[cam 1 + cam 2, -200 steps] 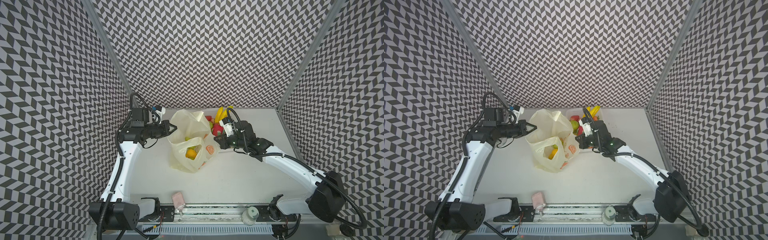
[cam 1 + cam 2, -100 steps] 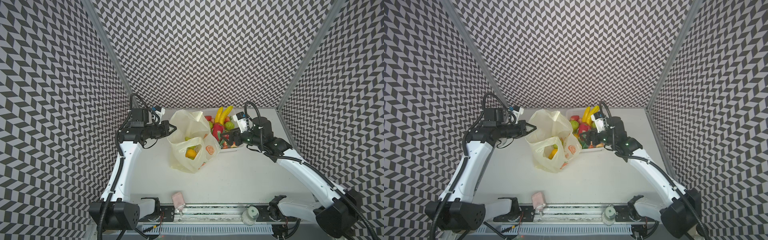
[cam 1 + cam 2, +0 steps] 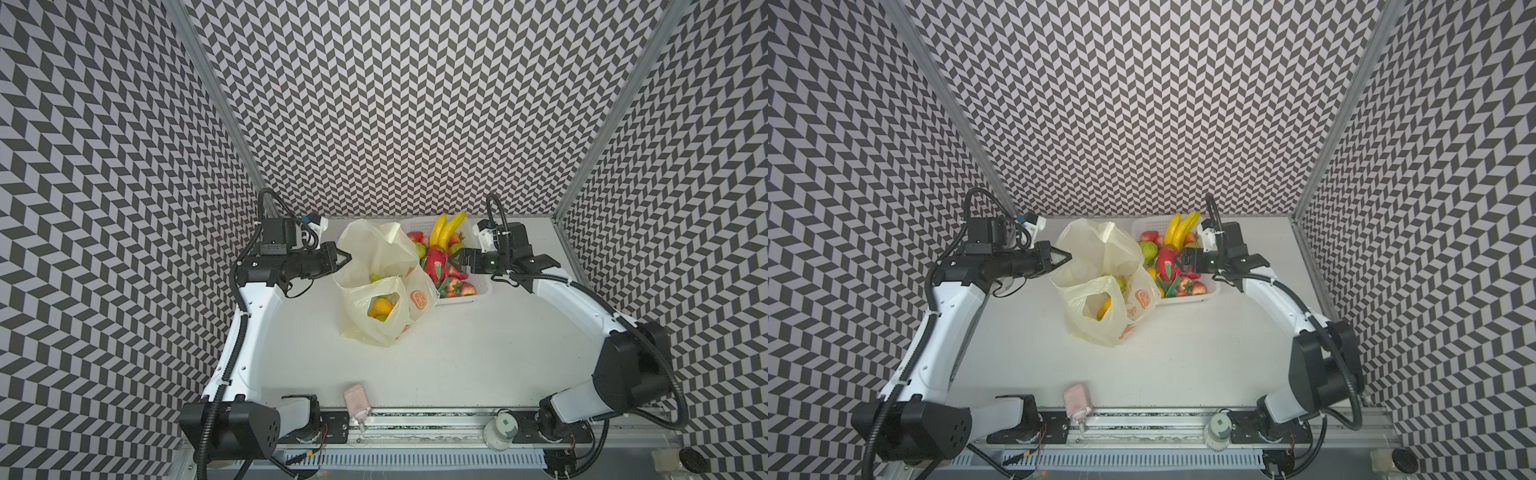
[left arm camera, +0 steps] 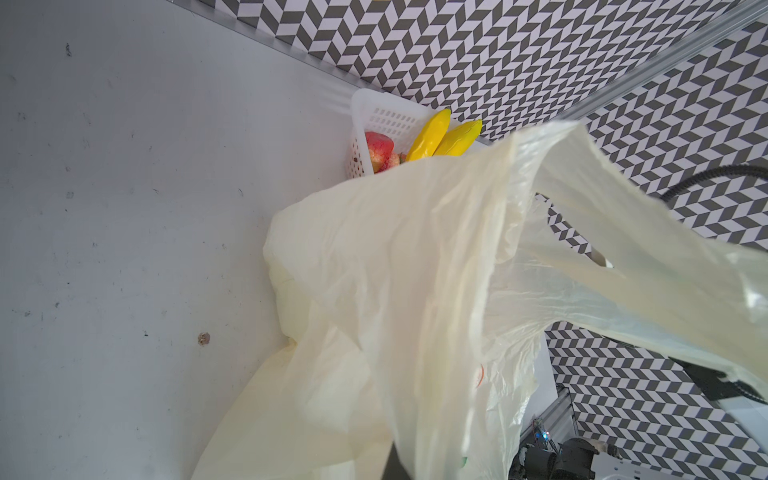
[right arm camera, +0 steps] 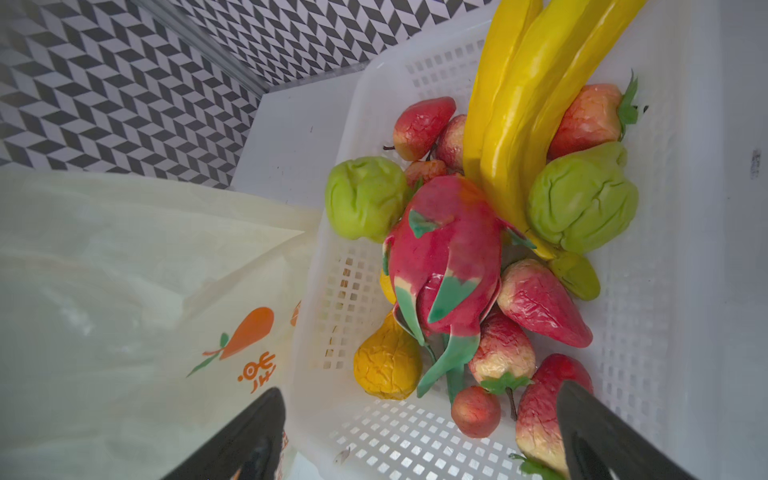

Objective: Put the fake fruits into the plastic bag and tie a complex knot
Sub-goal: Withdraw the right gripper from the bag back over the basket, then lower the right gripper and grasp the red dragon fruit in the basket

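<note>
Tabletop [image 3: 478, 353]; basket [image 3: 459, 300] of fake fruits [image 3: 436, 259]; orange [image 3: 380, 308] inside plastic bag [image 3: 374, 245]

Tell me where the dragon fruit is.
In both top views the dragon fruit lies in the white basket, right of the bag, in front of the bananas, beside the open right gripper.

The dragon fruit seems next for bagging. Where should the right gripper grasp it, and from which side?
Grip the dragon fruit across its plump red middle, from above: it lies atop the pile in the white basket, flanks probably free. Avoid the thin green scales at its end; the right gripper would likely slip off them.
</note>
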Controlling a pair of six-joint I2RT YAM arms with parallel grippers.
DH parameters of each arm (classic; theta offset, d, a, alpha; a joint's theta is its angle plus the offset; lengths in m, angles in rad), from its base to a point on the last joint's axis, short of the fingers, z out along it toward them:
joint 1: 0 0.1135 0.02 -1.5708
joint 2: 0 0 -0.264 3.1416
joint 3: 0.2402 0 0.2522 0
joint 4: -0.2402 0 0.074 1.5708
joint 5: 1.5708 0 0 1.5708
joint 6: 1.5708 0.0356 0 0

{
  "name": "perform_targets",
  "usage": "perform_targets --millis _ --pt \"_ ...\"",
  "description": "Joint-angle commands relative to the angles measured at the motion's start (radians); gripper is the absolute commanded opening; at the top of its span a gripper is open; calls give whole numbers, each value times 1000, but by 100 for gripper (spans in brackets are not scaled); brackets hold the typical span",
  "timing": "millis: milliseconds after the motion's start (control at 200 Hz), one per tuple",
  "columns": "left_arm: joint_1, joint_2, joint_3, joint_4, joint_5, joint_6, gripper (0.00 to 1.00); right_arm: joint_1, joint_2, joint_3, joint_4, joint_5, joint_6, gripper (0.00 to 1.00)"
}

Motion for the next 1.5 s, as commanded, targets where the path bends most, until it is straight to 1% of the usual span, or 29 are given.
perform_targets --millis 0,371,691,1046,1322,1347,1412,1452,1497 --pt "13 -9 -10 16 15 22 0 7 69 64 9 45 12 100" --pt "13 -11 -23 29 33 17 0 41 277 175 54 44 72 100" --pt "13 -15 -25 40 41 10 0 57 389 246 68 32 127 100" --pt "13 -22 -29 35 43 13 0 84 478 293 18 31 100 100" --pt "13 -26 -41 40 46 12 0 92 533 313 27 23 82 100" --pt "13 -26 -41 39 46 12 0 93 529 306 35 21 82 98" --pt "13 -26 -43 39 45 13 0 92 511 286 55 19 80 91" --pt "13 -26 -44 40 43 12 0 92 495 274 65 22 82 89" --pt "13 -25 -44 39 43 12 0 92 474 260 78 27 80 82"
